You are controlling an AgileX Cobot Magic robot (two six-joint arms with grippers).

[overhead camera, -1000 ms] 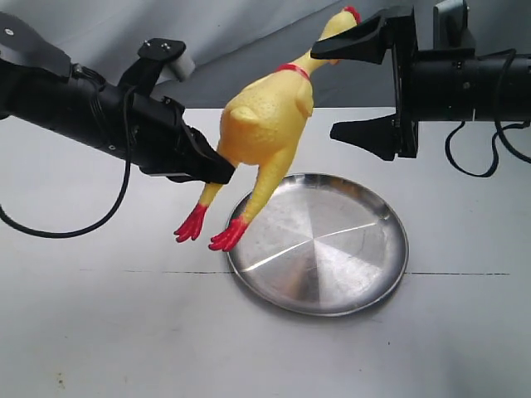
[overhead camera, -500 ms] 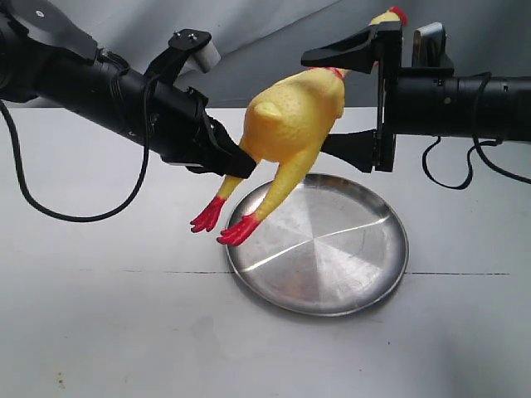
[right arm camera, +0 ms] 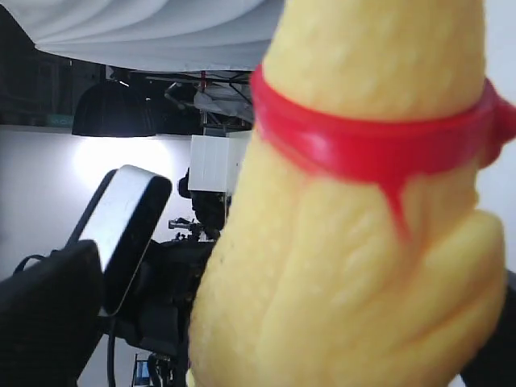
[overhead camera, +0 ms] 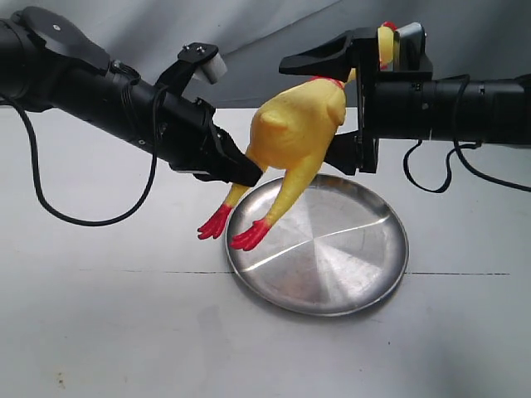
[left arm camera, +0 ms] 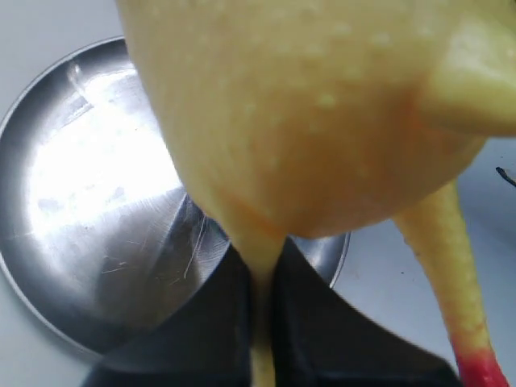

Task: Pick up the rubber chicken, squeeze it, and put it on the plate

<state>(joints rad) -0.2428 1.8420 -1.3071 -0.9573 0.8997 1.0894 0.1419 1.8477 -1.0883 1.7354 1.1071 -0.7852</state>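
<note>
Your left gripper (overhead camera: 242,170) clamps one leg of the rubber chicken (overhead camera: 294,133) above the plate (overhead camera: 365,274); your right gripper (overhead camera: 319,108) straddles its body, jaws spread wide.

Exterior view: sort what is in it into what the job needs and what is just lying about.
Job: rubber chicken, plate, left gripper shut on a chicken leg, right gripper open around its neck.
Just there: table, black cables, grey cloth behind.
</note>
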